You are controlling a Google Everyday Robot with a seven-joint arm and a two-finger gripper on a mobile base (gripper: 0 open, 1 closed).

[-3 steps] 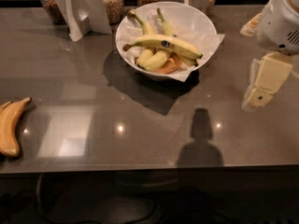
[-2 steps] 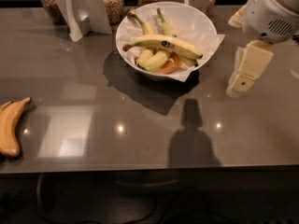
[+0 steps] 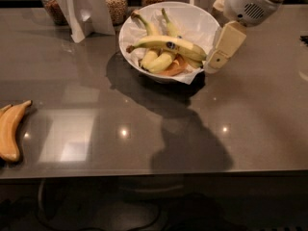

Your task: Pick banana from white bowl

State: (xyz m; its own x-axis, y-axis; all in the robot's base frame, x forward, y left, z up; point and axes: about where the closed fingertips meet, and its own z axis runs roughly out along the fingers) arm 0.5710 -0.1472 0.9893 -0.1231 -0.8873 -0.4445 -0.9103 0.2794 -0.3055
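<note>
The white bowl (image 3: pixel 192 14), lined with crumpled white paper, stands at the back middle of the grey table. The banana (image 3: pixel 166 43), long and yellow with a small dark sticker, lies across the top of the pile in the bowl, stem to the left and tip to the right. Shorter yellow bananas (image 3: pixel 161 61) lie under and behind it. My gripper (image 3: pixel 214 64) hangs tilted just outside the bowl's right rim, its cream tip close to the banana's right end and beside the paper. It holds nothing.
An orange-yellow banana (image 3: pixel 10 129) lies at the table's left edge. Glass jars (image 3: pixel 115 1) and a white folded stand (image 3: pixel 84 11) are at the back left. The table's front edge runs along the bottom.
My gripper has moved left and toward the back, from well right of the bowl to its right rim. Its shadow on the table has shifted left too. The bananas have not moved.
</note>
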